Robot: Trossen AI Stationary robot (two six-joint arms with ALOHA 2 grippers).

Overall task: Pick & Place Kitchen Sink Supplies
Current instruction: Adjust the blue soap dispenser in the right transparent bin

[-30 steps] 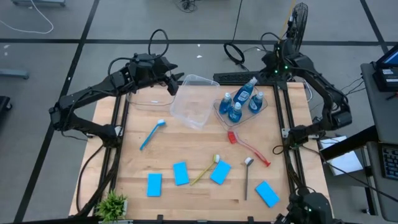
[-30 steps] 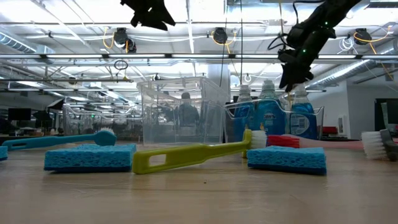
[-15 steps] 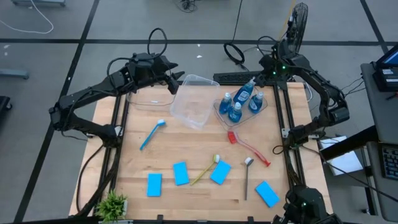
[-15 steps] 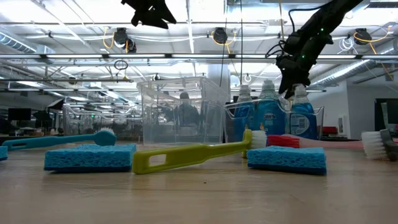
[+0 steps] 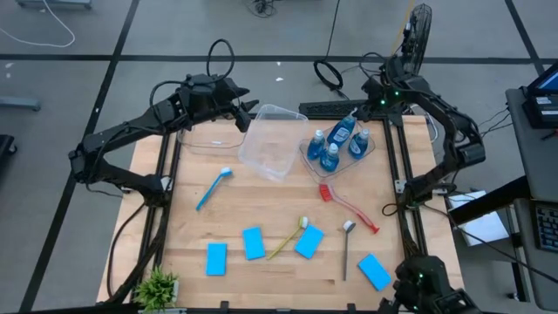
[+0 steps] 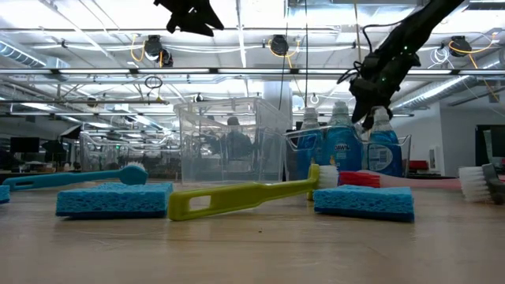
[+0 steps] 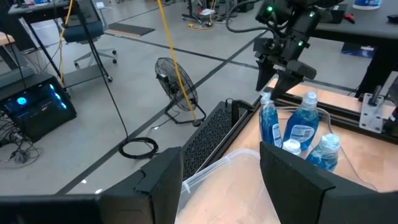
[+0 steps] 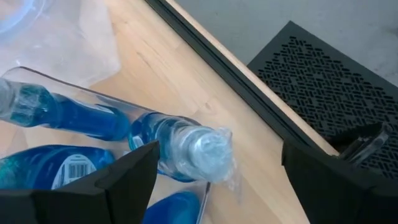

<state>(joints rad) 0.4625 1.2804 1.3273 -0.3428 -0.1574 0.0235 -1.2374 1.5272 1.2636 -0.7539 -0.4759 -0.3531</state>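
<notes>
Poised wide open and empty above the leaning clear plastic bottle of blue liquid (image 8: pixel 186 146) in the clear tub (image 5: pixel 307 150) at the wooden counter's (image 5: pixel 261 196) far right: right claw (image 6: pixel 365 118), facing light, slick, likely squashy plastic best pinched at the stiffer neck.

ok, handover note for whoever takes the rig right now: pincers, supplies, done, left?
Right pincer open, above the leaning bottle in the bottle tub.
Left pincer open, empty, over the empty tub.
Done: four bottles in their tub.
Left: four sponges and the blue brush, yellow brush, grey brush and red brush lie loose on the table.
</notes>
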